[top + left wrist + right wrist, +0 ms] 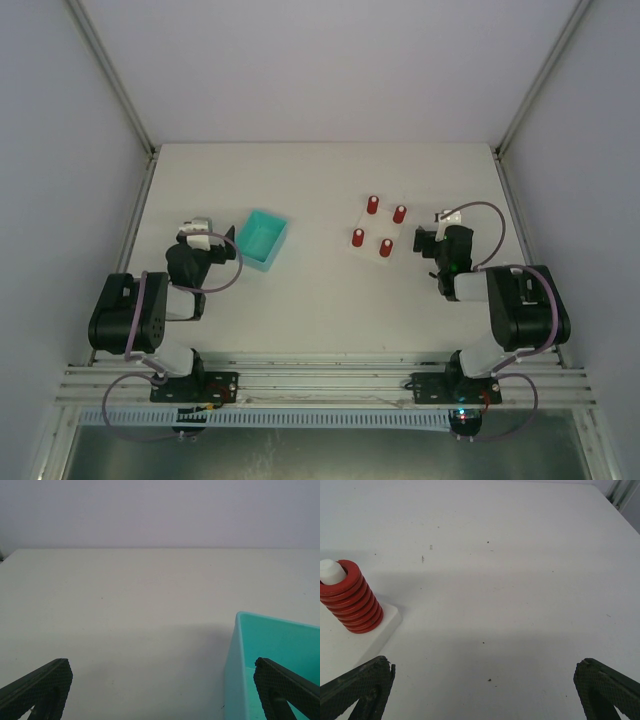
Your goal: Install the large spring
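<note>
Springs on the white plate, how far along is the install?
Done: four red springs stand on the plate. In hand: nothing; left fingers and right fingers are open, empty. Remaining: no springs in sight, since the teal bin is empty.

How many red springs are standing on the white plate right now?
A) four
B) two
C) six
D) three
A: the top view shows four red springs upright on the white plate, in two rows of two.

A lab test cell (boxed in): white panel walls, aluminium rail, white table
</note>
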Motion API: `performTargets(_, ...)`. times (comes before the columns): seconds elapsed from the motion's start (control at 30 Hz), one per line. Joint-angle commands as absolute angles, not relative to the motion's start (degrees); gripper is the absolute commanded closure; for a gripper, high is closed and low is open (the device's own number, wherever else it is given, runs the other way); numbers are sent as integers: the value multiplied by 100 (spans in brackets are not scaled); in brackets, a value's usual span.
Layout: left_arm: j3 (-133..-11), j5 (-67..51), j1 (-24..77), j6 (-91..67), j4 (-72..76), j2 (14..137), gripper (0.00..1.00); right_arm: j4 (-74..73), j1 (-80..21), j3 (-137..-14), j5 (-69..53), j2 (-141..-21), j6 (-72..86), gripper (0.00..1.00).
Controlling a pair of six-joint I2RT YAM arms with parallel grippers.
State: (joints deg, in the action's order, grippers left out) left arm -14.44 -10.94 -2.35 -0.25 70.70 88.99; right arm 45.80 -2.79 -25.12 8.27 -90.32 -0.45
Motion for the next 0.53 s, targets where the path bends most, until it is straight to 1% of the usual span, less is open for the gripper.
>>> performTargets(0.0, -1447, -1105, -211, 0, 7317, 8909, 1, 4737, -226, -2522, 905, -9011, -17, 1)
performTargets(0.5, -1453, -1106, -211, 1, 7314, 8929, 1, 4737, -224, -2523, 906, -9013, -14, 1)
